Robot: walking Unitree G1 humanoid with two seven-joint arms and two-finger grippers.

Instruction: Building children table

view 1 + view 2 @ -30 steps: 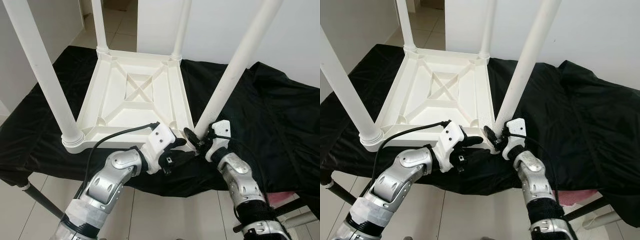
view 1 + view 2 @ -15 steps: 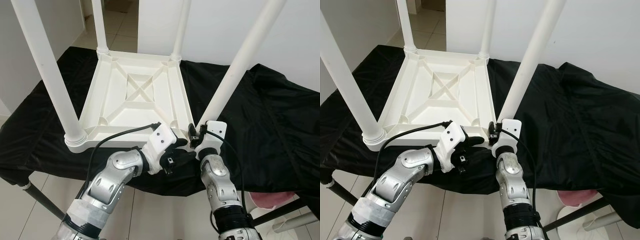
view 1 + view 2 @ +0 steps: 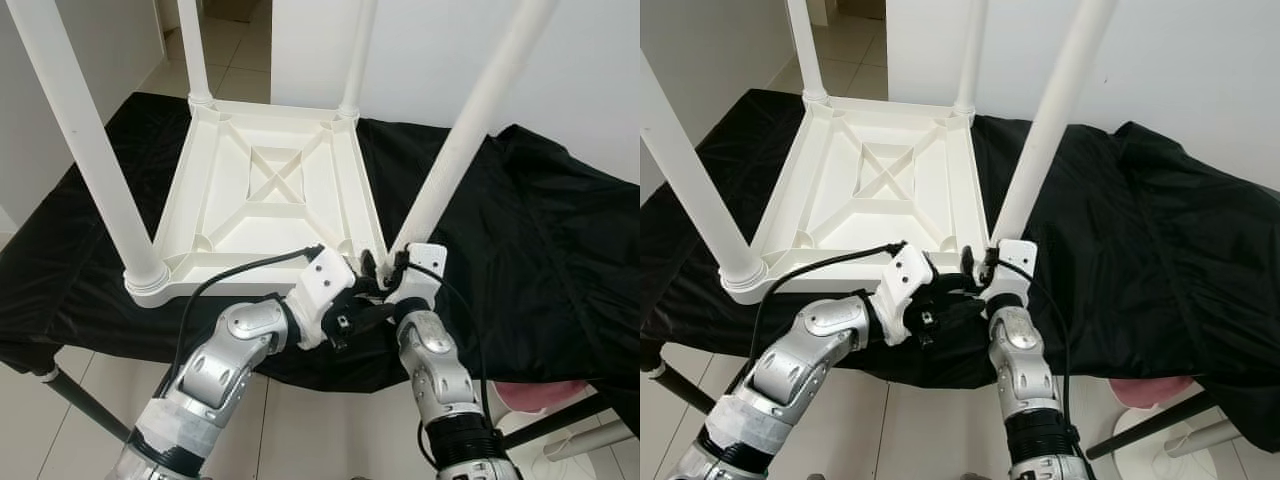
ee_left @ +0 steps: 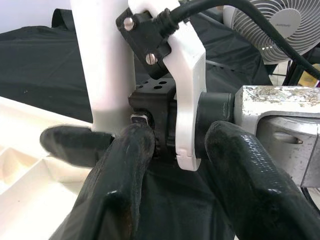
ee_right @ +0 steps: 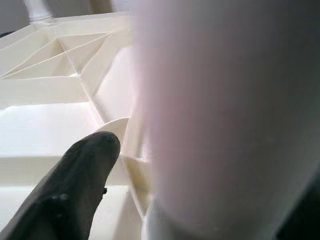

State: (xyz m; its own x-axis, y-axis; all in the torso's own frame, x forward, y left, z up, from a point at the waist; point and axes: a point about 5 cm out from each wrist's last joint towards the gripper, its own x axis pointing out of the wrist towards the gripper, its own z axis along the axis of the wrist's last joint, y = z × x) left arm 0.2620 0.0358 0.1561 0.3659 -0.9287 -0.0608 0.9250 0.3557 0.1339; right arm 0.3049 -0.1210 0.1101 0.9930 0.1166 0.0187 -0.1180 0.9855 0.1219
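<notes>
The children's table (image 3: 270,195) lies upside down on the black cloth (image 3: 540,240) covering the bench, its four white legs pointing up, so the leg sockets are easy to reach. Both grippers meet at the near right corner. The right gripper (image 3: 378,268) is open around the base of the near right leg (image 3: 455,150), probably to seat or steady it in its socket. The left gripper (image 3: 362,296) reaches in just beside it, fingers spread and holding nothing, one finger on each side of the right wrist. The left wrist view alone shows a white fan (image 4: 272,25) behind, while the right wrist view shows a finger (image 5: 75,185) standing clear of the leg.
</notes>
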